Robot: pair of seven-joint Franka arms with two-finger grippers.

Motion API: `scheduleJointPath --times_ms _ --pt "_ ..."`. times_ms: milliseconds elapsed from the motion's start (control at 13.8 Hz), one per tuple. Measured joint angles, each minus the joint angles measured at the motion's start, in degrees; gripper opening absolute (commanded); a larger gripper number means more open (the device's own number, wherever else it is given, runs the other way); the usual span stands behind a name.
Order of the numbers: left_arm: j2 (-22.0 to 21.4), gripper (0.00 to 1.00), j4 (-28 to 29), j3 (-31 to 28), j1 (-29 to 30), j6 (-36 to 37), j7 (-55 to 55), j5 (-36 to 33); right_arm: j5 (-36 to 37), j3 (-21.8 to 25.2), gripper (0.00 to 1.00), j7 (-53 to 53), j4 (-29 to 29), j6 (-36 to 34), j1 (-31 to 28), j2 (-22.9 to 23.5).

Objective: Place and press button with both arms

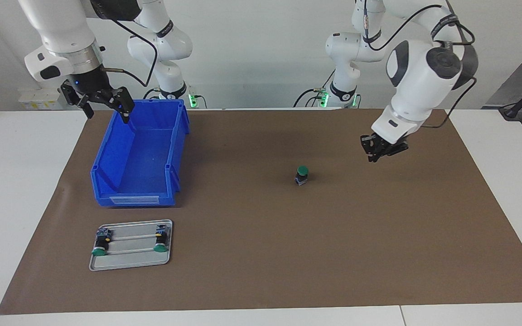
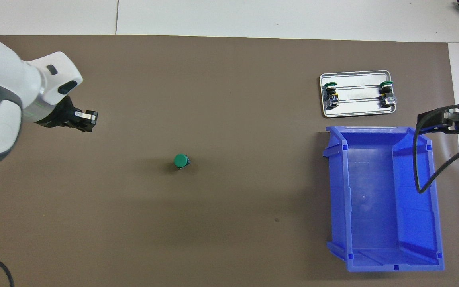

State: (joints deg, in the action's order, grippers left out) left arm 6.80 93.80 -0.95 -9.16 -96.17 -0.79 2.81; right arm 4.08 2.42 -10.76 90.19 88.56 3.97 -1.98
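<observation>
Lowest in the facing view, at lower left of the frame, a grey metal tray (image 1: 130,245) lies on the brown mat (image 1: 288,253), with two green-capped buttons lying on their sides in it, one at each end. Just above the tray stands an open blue bin (image 1: 139,156), nothing visible inside it. Over the bin's upper corner, at upper left of the frame, hangs the right gripper (image 1: 105,110), its jaws spread wide and holding nothing. Near the middle of the frame the button (image 1: 302,175) stands upright on the mat, green cap up, well apart from both grippers. At right of the frame the left gripper (image 1: 378,153) hangs over bare mat, pointing almost straight down; whether its jaws are parted I cannot tell, and nothing shows between them.
</observation>
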Motion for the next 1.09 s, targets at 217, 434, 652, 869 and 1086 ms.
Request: scheduleJointPath --times_ms 217,434,652,869,1086 --pt "0.68 0.2 -5.78 -0.1 4.57 8.24 -2.17 -0.8 0.0 0.0 1.0 0.0 0.0 0.0 0.0 0.0" --pt "1.92 0.3 -11.38 0.4 4.8 15.51 -2.19 -4.09 0.0 0.0 1.0 0.0 0.0 0.0 0.0 0.0" --pt "2.25 0.88 -13.18 0.79 4.76 17.19 -2.19 -5.05 0.0 0.0 1.0 0.0 0.0 -0.21 0.0 -0.01" --pt "2.35 1.0 -12.13 0.97 4.75 15.16 -2.15 -5.11 0.0 0.0 1.0 0.0 0.02 -1.65 0.0 -0.15" --pt "2.23 1.0 -9.82 0.97 4.75 12.25 -2.11 -5.11 -0.3 -0.15 1.0 0.16 0.11 -1.84 0.23 -0.33"
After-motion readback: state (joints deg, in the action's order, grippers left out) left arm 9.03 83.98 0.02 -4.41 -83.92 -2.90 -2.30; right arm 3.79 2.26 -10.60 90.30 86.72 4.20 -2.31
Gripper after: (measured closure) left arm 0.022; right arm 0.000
